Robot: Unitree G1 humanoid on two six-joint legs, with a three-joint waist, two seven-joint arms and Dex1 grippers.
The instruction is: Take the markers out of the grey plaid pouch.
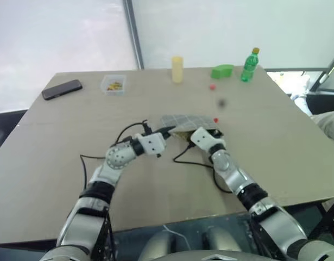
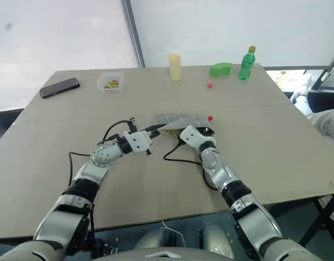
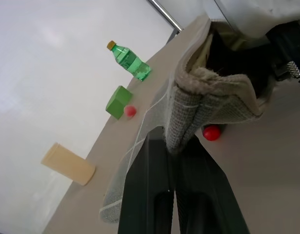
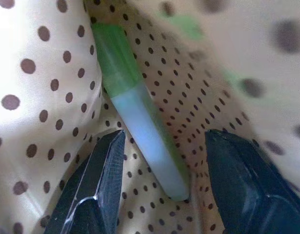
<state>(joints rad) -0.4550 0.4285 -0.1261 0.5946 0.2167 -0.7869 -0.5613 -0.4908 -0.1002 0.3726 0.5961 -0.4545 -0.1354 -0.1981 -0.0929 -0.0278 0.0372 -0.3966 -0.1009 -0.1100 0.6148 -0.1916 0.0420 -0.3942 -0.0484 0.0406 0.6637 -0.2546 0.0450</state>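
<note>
The grey plaid pouch (image 1: 184,120) lies mid-table with its mouth lifted toward me. My left gripper (image 3: 174,145) is shut on the pouch's mouth edge (image 3: 203,105) and holds it up. My right gripper (image 4: 167,136) is inside the pouch, open, amid the pale dotted lining. The green marker (image 4: 132,109) lies on the lining between its two fingers, touching neither. A small red tip (image 1: 216,120) shows at the pouch's far right corner; I cannot tell whether it is the red marker.
Along the table's far side are a black phone (image 1: 62,89), a clear box (image 1: 113,84), a cream cylinder (image 1: 177,69), a green block (image 1: 222,71), a green bottle (image 1: 249,65) and a small red ball (image 1: 212,86). A black cable (image 1: 188,157) loops near my wrists.
</note>
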